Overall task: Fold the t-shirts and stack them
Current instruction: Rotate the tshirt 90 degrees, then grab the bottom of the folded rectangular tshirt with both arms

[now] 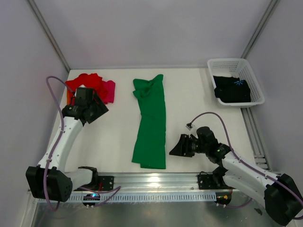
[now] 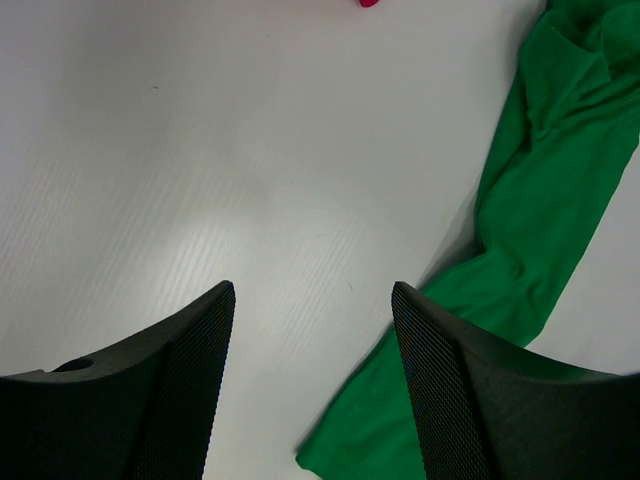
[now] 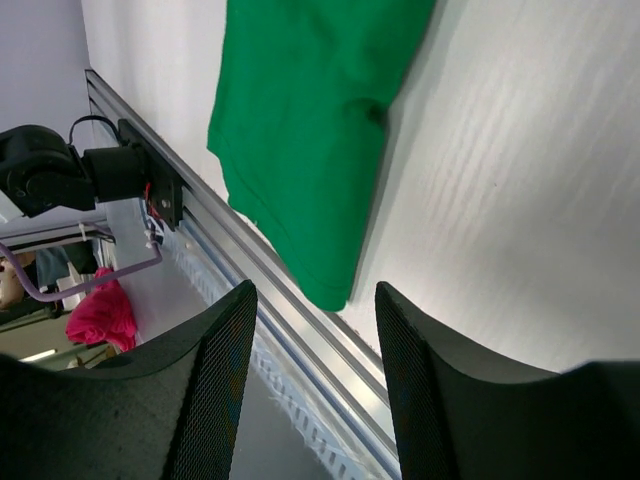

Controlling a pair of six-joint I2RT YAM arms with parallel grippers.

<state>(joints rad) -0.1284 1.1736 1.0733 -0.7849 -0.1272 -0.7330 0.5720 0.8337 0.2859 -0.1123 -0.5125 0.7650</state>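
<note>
Bright green cloth t-shirt (image 1: 150, 124) lies in a long narrow strip down the middle of the white table (image 1: 113, 137). Crumpled red t-shirt (image 1: 81, 82) and magenta-pink t-shirt (image 1: 109, 91) touch each other at the far left corner. Black t-shirt with small blue print (image 1: 231, 90) sits inside the white plastic lattice basket (image 1: 253, 82), far right.

Left gripper (image 2: 312, 295) hovers over bare table left of the green shirt, jaws spread, empty. Right gripper (image 3: 314, 290) is low, just right of the green shirt's near end, jaws spread, empty.
</note>
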